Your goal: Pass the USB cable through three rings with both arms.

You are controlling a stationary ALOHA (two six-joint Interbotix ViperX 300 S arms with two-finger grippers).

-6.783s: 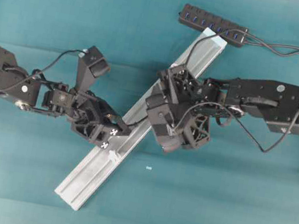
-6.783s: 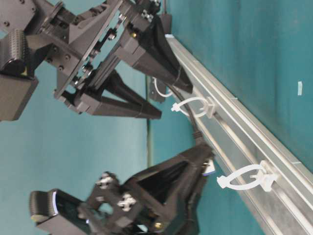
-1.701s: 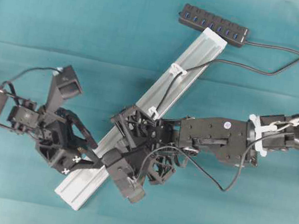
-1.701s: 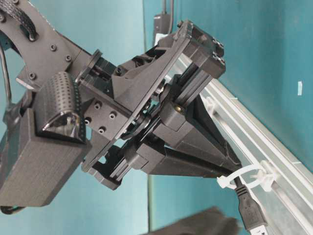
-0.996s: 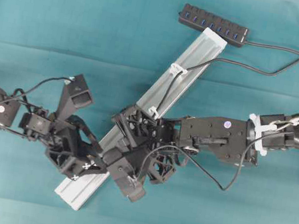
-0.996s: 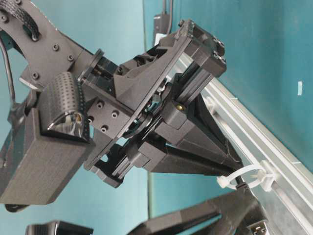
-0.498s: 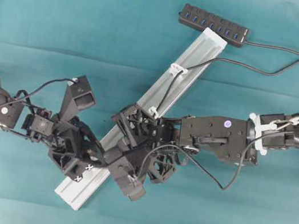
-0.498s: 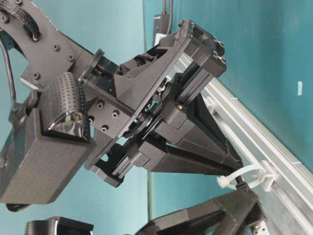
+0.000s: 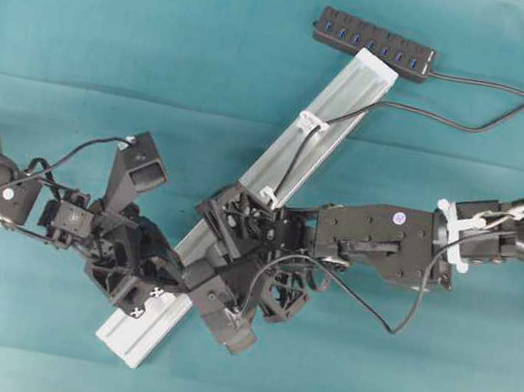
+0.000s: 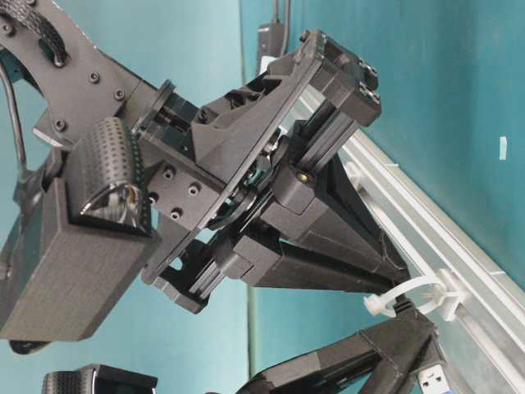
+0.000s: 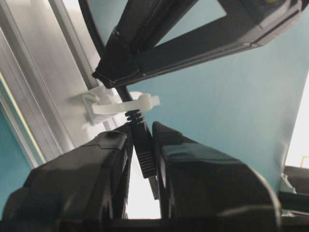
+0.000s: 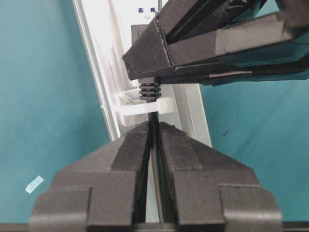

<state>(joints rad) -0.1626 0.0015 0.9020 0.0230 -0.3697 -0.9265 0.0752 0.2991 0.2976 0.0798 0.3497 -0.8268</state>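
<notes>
The silver rail (image 9: 345, 99) lies diagonally on the teal cloth. The thin black USB cable (image 9: 294, 156) runs from the hub down the rail through two white rings (image 9: 308, 121) (image 9: 269, 197). The third ring (image 11: 126, 104) shows in both wrist views, and the cable passes through it too. My left gripper (image 11: 143, 126) is shut on the ribbed plug (image 11: 145, 154) just past this ring. My right gripper (image 12: 154, 124) is shut on the cord (image 12: 153, 118) on the ring's other side (image 12: 142, 110). The two grippers meet tip to tip at the ring (image 10: 410, 297). The plug's metal end (image 10: 433, 379) sticks out below.
The black multi-port hub (image 9: 373, 43) lies at the rail's far end, with its lead trailing off to the right. A small white scrap (image 12: 34, 183) lies on the cloth beside the rail. Black frame posts stand at the left and right edges.
My left gripper, open around the plug a second ago, has shut on it just past the third ring. The right gripper stays shut on the cord and has not moved.
</notes>
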